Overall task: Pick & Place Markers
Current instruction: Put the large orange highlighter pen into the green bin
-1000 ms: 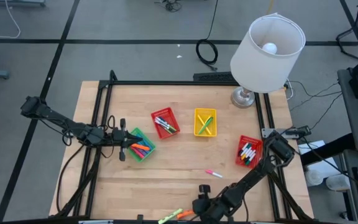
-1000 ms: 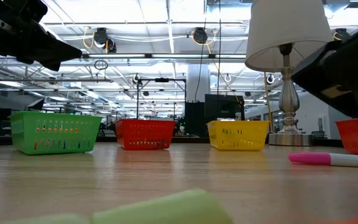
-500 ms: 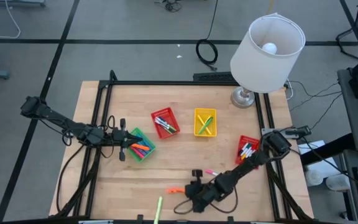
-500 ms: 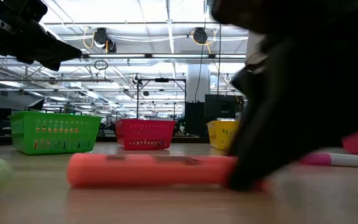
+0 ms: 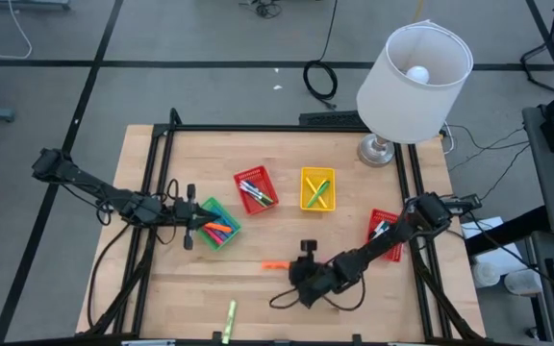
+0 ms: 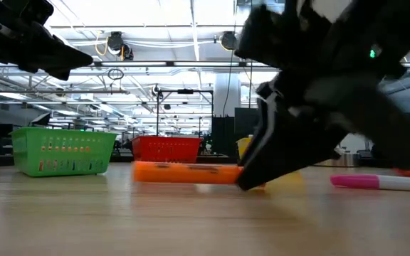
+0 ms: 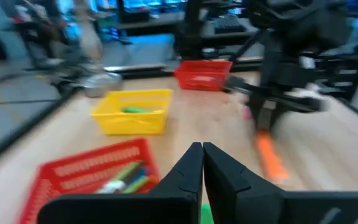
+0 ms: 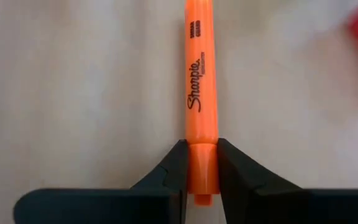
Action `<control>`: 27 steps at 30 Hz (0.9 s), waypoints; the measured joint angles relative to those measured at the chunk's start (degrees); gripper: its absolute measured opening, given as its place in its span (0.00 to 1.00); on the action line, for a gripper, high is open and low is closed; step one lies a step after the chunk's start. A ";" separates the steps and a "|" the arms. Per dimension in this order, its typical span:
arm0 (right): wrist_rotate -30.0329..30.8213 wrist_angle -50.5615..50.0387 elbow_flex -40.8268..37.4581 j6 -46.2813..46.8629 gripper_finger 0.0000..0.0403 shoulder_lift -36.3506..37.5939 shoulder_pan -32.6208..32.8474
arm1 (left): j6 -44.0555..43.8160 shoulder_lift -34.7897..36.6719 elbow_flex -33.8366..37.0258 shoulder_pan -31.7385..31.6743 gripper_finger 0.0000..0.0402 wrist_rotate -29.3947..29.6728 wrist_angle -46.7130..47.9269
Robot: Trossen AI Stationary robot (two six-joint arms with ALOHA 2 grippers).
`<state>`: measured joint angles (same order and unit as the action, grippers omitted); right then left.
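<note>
An orange marker hangs level just over the middle of the table, and my right gripper is shut on it. My left gripper is shut and hovers at the left rim of the green basket, which holds several markers. A green marker lies on the table near the front edge. A pink marker lies flat on the table, hidden under my right arm in the high view. My right gripper pinches the orange marker's right end between its two fingers. The fingers slant down from the table's right and point left. The marker sticks out ahead of them, level and close above the wood.
A red basket and a yellow basket with markers stand at the table's middle far side. Another red basket stands at the right. A lamp stands at the far right corner. Bare wood lies near the front left.
My right gripper has taken hold of the orange marker at the near edge and carried it toward the far edge, to the table's middle. The green marker that lay beside it has been knocked leftward and turned to point near-to-far.
</note>
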<state>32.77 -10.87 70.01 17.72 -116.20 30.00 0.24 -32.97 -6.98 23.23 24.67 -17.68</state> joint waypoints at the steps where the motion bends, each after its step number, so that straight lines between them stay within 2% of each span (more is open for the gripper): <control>1: 0.52 -0.17 0.00 -1.04 0.12 0.64 -0.41 | -0.75 0.00 0.00 0.02 0.05 -1.45 0.37; 4: 2.99 0.33 -0.06 -3.40 0.12 3.20 -1.75 | -1.84 -0.69 0.00 0.09 0.08 -6.80 0.89; 7: 3.39 1.69 0.23 -5.65 0.12 6.00 -3.27 | -2.31 -1.46 0.00 0.04 0.16 -7.19 0.62; 10: 3.17 2.68 0.12 -8.84 0.12 7.08 -4.97 | -3.09 -3.09 -0.02 0.04 0.27 -9.49 -0.59; 15: 2.99 11.74 0.27 -15.16 0.12 8.22 -8.36 | -2.02 -6.38 -0.11 0.03 0.48 -12.06 -8.12; 17: 0.67 13.48 0.27 -17.23 0.12 8.12 -9.68 | -0.90 -7.83 -0.11 0.04 0.54 -13.49 -8.86; 19: -1.60 16.34 0.25 -18.73 0.12 8.00 -11.01 | 0.98 -9.13 -0.11 0.08 0.59 -13.51 -9.34; 22: -3.44 20.64 0.27 -21.00 0.12 8.16 -12.32 | 2.87 -11.05 -0.11 0.04 0.64 -10.47 -11.36; 27: -7.59 23.23 0.43 -23.55 0.12 8.15 -13.67 | 4.31 -12.91 -0.11 0.04 0.67 -9.33 -14.09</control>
<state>25.18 12.36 70.44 -5.83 -108.05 16.34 4.55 -45.88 -7.09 23.27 15.33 -31.77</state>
